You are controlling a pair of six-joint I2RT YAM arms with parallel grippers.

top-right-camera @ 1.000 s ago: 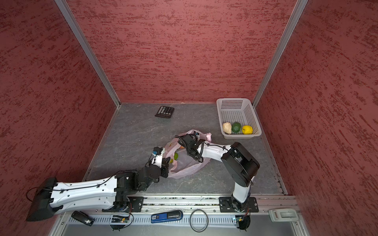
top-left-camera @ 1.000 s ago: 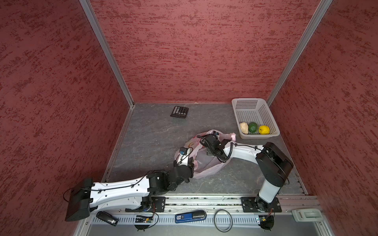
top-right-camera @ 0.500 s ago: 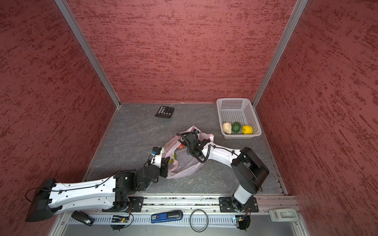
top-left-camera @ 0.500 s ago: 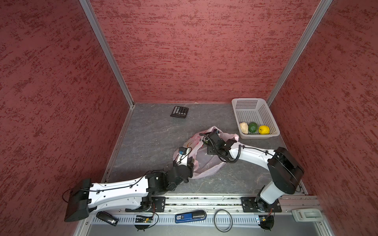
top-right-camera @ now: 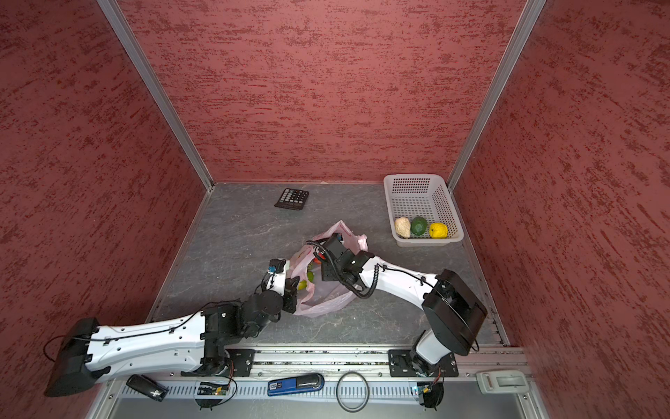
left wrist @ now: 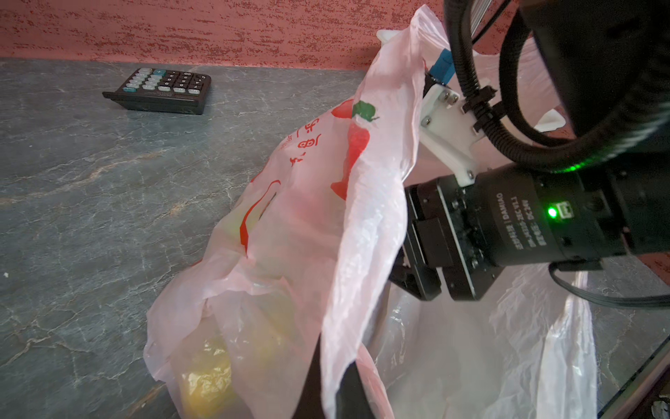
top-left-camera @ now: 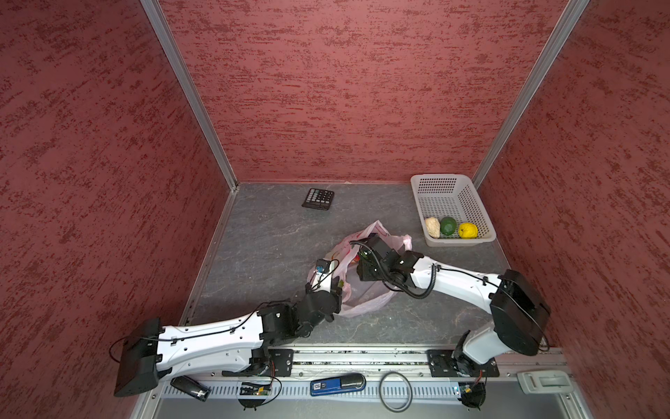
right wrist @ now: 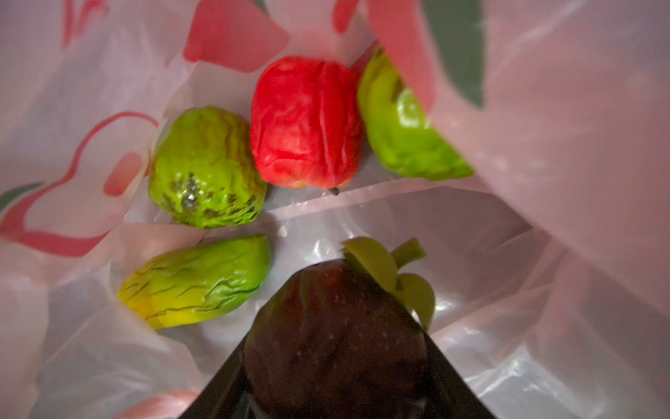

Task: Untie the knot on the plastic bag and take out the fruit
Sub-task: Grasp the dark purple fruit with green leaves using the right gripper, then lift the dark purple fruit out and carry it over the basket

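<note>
The plastic bag lies just below the centre of both top views on the grey table, its mouth open and its pink film crumpled. The left hand sits at the bag's left edge. In the left wrist view, this hand is at the bottom centre, closed on a fold of the bag's film that hangs between its dark fingers.

The right hand reaches into the bag from the right and is mostly hidden by the film in the top views. In the right wrist view it is at the lower centre, its fingers closed against either side of a dark brown fruit with a green stem.

Four more pieces lie on the bag's floor above that — a red fruit at upper centre, a green fruit to its left, another green piece half under film to its right, and a green-yellow piece at lower left.

In the right of the top views, a white basket holds a beige piece, a dark green piece and a yellow piece. A calculator lies near the back wall.
</note>
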